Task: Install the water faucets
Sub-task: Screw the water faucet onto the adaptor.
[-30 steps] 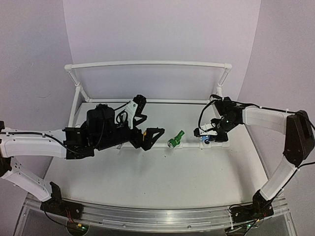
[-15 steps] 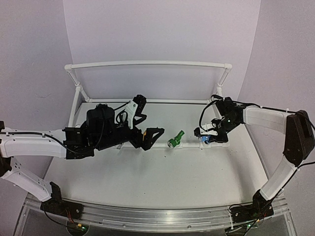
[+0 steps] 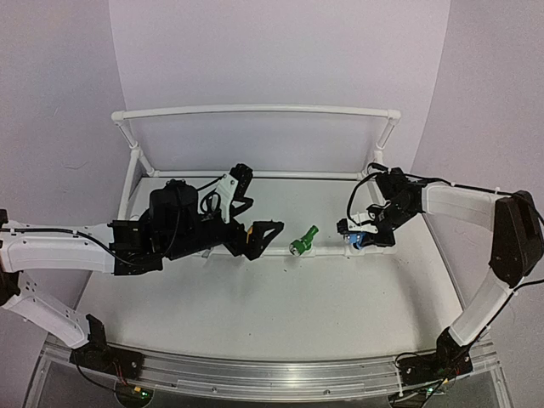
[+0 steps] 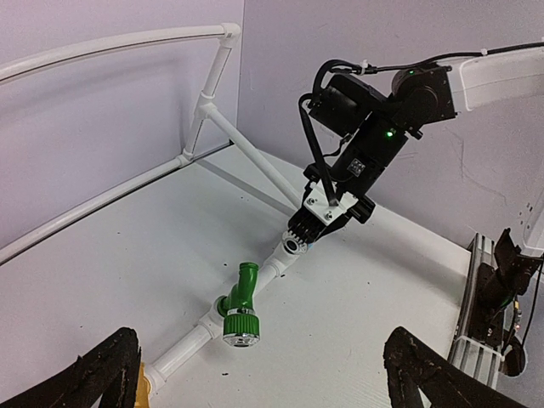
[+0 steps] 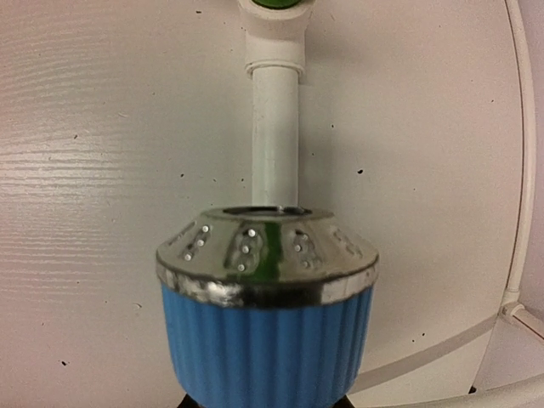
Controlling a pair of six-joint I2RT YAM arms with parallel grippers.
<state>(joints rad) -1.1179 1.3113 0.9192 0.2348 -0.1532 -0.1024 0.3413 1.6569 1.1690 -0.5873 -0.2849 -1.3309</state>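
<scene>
one faucet, the blue faucet (image 5: pixel 268 340), is sitting clenched in the right gripper (image 3: pixel 354 238) over the white pipe (image 5: pixel 274 127), near the seated green faucet (image 3: pixel 303 240). it is wanting a square line on that pipe while being pressed and turned home. the left gripper (image 3: pixel 265 235) is hanging with fingers spread, grasping nothing.

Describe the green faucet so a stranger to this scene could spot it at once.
Find the white pipe frame, then its low front pipe. The green faucet sits on that pipe between the left gripper and right gripper. It is the only green one; the blue faucet is in the right gripper.
</scene>
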